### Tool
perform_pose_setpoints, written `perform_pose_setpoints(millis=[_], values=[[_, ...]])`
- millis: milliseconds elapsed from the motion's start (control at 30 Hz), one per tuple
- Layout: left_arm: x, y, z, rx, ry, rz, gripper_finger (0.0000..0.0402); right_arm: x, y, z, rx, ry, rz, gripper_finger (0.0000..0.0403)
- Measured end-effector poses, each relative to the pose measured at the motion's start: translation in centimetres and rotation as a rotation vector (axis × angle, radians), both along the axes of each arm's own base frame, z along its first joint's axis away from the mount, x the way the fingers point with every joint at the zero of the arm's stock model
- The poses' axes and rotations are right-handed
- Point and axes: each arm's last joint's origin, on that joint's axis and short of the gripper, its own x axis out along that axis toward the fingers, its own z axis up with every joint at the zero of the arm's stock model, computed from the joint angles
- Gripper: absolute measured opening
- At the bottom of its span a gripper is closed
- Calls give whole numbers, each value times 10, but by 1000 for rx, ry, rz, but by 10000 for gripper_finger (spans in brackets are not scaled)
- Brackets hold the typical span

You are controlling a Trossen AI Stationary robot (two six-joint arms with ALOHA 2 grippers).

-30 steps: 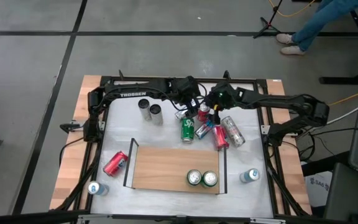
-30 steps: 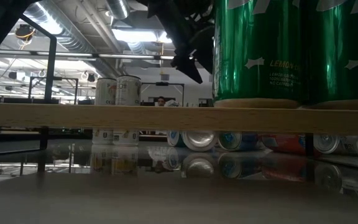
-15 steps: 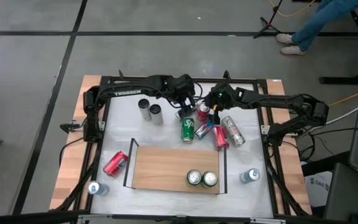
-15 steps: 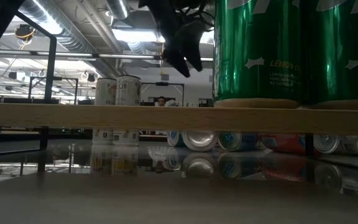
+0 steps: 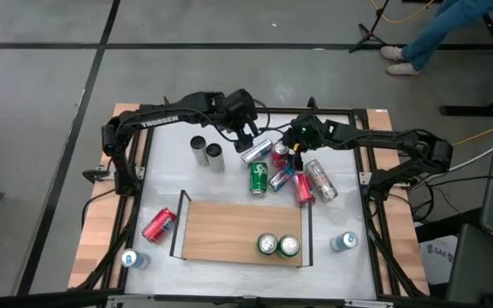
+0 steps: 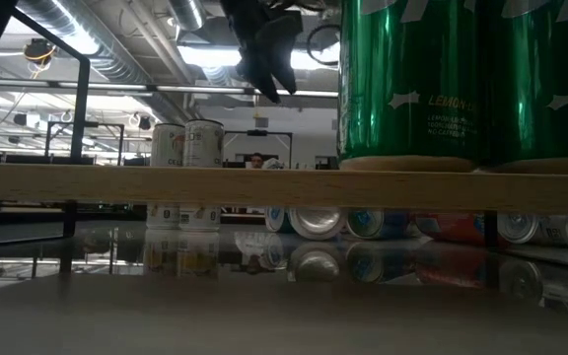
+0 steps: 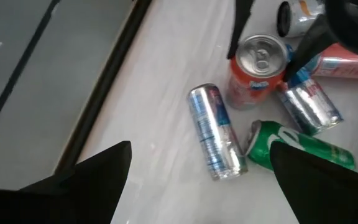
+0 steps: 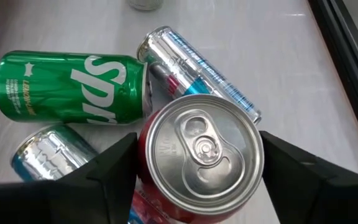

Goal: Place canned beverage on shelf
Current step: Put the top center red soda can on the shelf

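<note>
An upright red can (image 5: 279, 155) stands among several lying cans at the table's far middle. My right gripper (image 5: 291, 147) is shut on it; it also shows in the right wrist view (image 8: 197, 155). My left gripper (image 5: 245, 127) is open and empty, raised above the table just left of the cluster, over a lying slim silver-blue can (image 7: 216, 130). It also shows in the low view (image 6: 269, 49). The wooden shelf (image 5: 229, 231) lies at the near middle, and two green cans (image 5: 278, 245) stand on its right end. My right gripper pinches the red can's side wall just below the rim (image 8: 143, 163) between its two fingers, one on each side. The fingers come from the table's right side, slanting down. The can stands upright with its bottom on the table.
A green can (image 5: 258, 178) lies by the red one, with more lying cans (image 5: 311, 184) to its right. Two silver cans (image 5: 206, 151) stand at the far left. A red can (image 5: 159, 224) lies left of the shelf. Blue-topped cans (image 5: 129, 258) (image 5: 343, 242) stand near the front corners.
My left gripper has gone up and toward the table's left and far edges, away from the cluster of cans, staying open. The slim silver-blue can that it stood over now shows in full.
</note>
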Motion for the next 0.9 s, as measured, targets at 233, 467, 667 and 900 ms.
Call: perform_pose_setpoints(millis=[233,467,667,900], values=[[-12,6,-5,32,-84,18,377,0,0,0,-2,2,-4,294],[-28,2,-36,30,-171,25,377,0,0,0,-3,4,-4,295],[-37,-5,-56,14,-256,31,377,1,-1,-2,-2,6,-4,296],[-32,-18,-66,2,-299,-9,377,1,-1,-2,-2,6,-4,296]])
